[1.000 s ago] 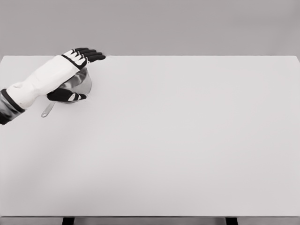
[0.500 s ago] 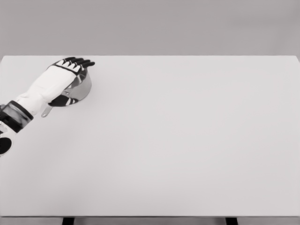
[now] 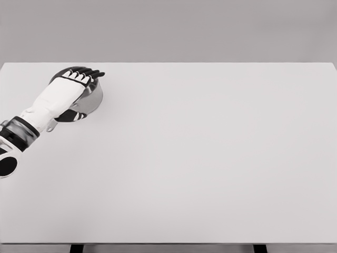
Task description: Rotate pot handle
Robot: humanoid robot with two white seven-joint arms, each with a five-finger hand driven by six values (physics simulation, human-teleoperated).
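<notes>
Surface: one broad white table (image 3: 210,158), matte and evenly lit, filling nearly the whole head view from edge to edge. Its far edge runs straight across the upper part of the picture; its near edge shows at the very bottom, with two dark legs (image 3: 77,248) just visible beneath it, one toward each side.

Room: a plain grey wall (image 3: 210,29) behind the table, smooth, without marks or fittings that can be made out.

Item on the table: a small metal pot (image 3: 90,99), shiny and round-walled, standing at the far left of the table near the back edge. Its handle (image 3: 51,125) shows only as a short grey stub poking out toward the lower left, under the forearm; most of it is hidden.

Left hand (image 3: 66,89): white-backed with dark fingers (image 3: 90,73), arm entering from the lower left edge. The hand lies across the top of the pot, fingers stretched out flat over the far rim, the thumb down along the pot's near wall. The fingers look extended and not wrapped round anything; whether the palm touches the rim cannot be told.

Right hand: not seen.
</notes>
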